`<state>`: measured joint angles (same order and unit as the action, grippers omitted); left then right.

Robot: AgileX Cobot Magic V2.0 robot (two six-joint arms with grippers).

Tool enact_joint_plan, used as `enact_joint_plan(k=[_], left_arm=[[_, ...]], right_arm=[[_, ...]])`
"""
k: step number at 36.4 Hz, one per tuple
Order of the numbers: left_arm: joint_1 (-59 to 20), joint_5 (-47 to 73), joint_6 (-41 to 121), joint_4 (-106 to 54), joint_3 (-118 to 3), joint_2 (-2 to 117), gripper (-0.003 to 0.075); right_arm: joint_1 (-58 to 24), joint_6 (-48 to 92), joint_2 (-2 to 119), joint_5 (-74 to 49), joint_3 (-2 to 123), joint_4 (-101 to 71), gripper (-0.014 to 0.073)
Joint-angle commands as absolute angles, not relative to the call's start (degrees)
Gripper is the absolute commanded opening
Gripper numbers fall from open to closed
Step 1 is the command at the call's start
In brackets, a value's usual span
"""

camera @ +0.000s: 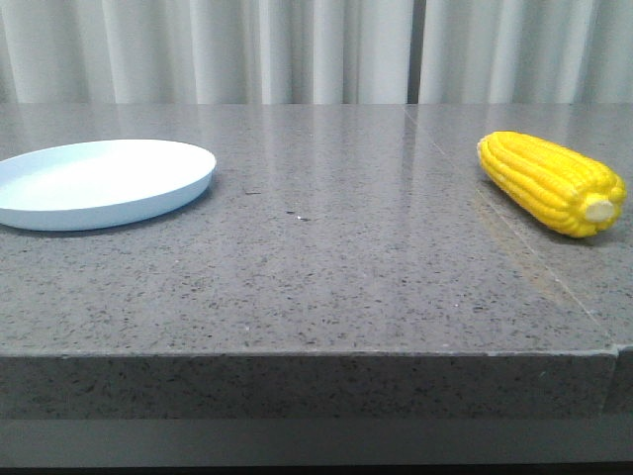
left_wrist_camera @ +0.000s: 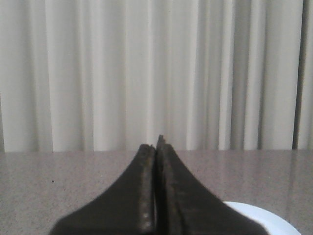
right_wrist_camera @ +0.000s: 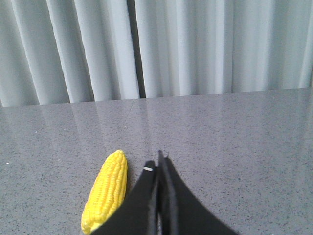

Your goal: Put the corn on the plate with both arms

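The corn [camera: 552, 183] lies on its side on the grey speckled worktop [camera: 326, 267], close to the right edge, with its pale stub end turned toward the front edge and its tapered tip toward the back. In the front view all of it shows. In the right wrist view its stub end is cut off by the frame and partly covered by the right hand [right_wrist_camera: 159, 164]. That hand is clenched, fingers pressed flat together with nothing between them, and it sits just beside the cob without touching it.

The plate [camera: 148, 203] rests flat near the left edge, well apart from the corn, and its left side runs out of the front view. In the left wrist view only a small arc of its rim shows past the left hand [left_wrist_camera: 157, 144], which hides the rest. The left hand is also clenched on nothing, its fingers meeting in a thin seam. Neither hand appears in the front view, and how high each one is above the surface cannot be told.

Between plate and corn the middle of the worktop is bare stone, crossed by a thin seam line running from the back toward the front right corner. A band of bare surface also lies along the front edge. Pale pleated curtains [camera: 297, 49] hang behind the back edge.
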<state>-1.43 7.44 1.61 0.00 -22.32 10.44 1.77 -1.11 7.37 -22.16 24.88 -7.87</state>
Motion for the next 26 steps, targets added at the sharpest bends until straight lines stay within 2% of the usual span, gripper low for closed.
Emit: enact_joint_plan(k=[1,6,12,16,19,22,24,26], left_arm=[[-1.35,9.06,1.38,0.00,-28.85,17.73,-0.0020],[-1.35,9.22,1.38,0.00,-31.63,23.04,-0.0020],[-1.35,9.12,1.38,0.00,-31.74,24.20,-0.0020],[-1.35,9.12,1.38,0.00,-31.74,24.20,-0.0003],[-1.35,9.12,1.38,0.00,-31.74,24.20,0.0080],[-1.35,9.12,1.38,0.00,-31.74,24.20,0.0221],[-1.35,9.12,1.38,0.00,-31.74,24.20,0.0338],[-1.35,9.12,1.38,0.00,-31.74,24.20,0.0494]], right_arm=[[2.06,-0.75,14.15,-19.11,30.27,-7.72,-0.0070],[2.06,-0.75,20.47,-19.08,32.95,-7.72,-0.0070],[2.06,-0.75,21.87,-18.55,33.39,-7.72,-0.0068],[2.06,-0.75,21.76,-18.68,33.39,-7.72,-0.0020],[2.06,-0.75,21.76,-18.68,33.39,-7.72,0.0093],[2.06,-0.75,21.76,-18.72,33.39,-7.72,0.0257],[2.06,-0.75,21.76,-18.72,33.39,-7.72,0.0399],[2.06,-0.75,21.76,-18.72,33.39,-7.72,0.0535]])
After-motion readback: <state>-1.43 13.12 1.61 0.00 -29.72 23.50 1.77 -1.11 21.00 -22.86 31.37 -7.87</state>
